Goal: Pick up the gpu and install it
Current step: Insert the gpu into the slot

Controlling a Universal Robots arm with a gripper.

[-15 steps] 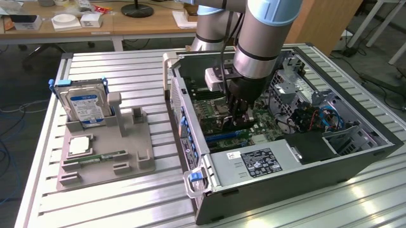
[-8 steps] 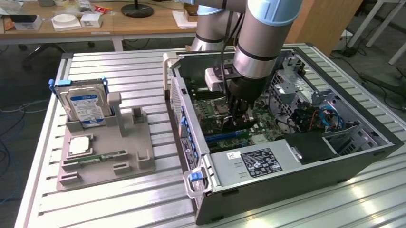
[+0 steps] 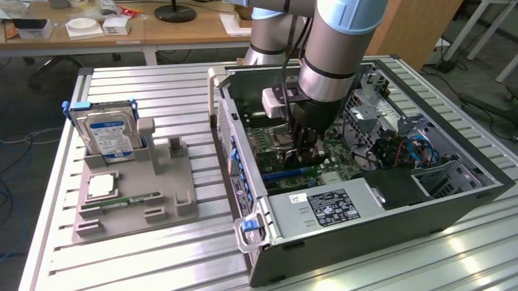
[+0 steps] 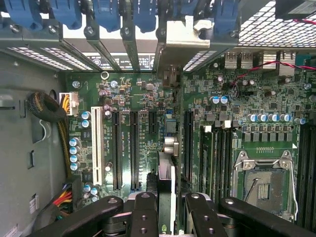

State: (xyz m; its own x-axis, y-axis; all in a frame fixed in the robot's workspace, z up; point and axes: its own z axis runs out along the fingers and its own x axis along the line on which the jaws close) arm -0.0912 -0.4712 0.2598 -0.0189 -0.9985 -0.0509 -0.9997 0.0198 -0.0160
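Plainly, the exterior view has the gripper (image 3: 306, 145) down inside the case (image 3: 364, 236) near the middle of that view, while the wrist view shows it clamping the gpu (image 4: 166, 180) edge-on above the slots (image 4: 134, 148), where slight misalignment could jam or bend it.

green motherboard (image 4: 148, 98) dotted with blue-and-silver capacitors (image 4: 74, 153), black slots (image 4: 134, 148), one white slot (image 4: 97, 145). bright blue clips (image 4: 106, 12). matte black gripper (image 4: 170, 200). dark gpu (image 4: 166, 177) with a silvery edge. blue-and-white label (image 3: 108, 134) on the hard drive (image 3: 104, 114). pale grey tray (image 3: 154, 182). silver ribbed table (image 3: 145, 260).
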